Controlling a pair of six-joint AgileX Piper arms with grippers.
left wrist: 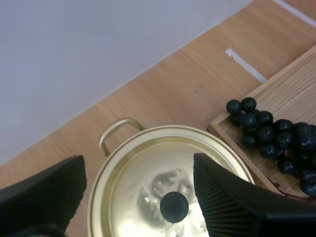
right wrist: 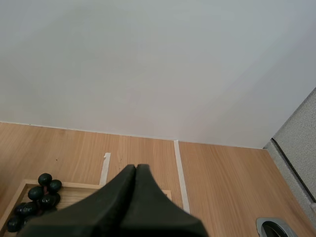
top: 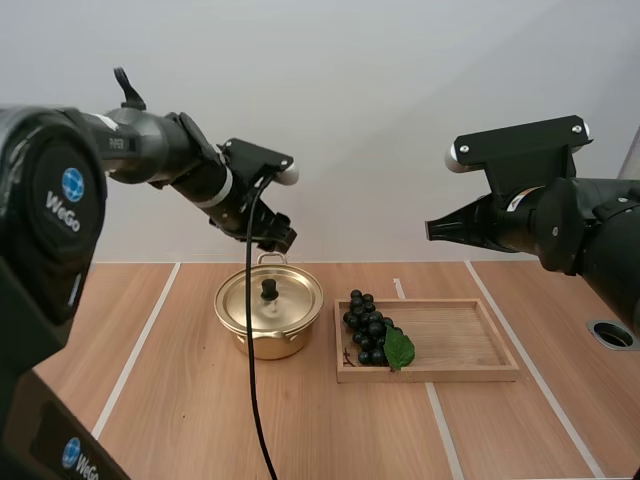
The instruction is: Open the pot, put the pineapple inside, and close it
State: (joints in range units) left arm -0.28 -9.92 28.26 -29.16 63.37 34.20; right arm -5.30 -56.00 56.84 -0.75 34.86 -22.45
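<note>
Left gripper spread over lidded pot at centre, right gripper clenched empty upper right, grapes hiding tray's left end.

Left of wooden tray, pot with lid on; grapes in tray's left end

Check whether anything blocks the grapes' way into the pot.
Yes. The lid, with its black knob, sits shut on the pot, beside the wooden tray holding the grapes. The open left gripper hovers above the lid.

wall: plain pale grey | table: light wood | tape lines: white
</note>
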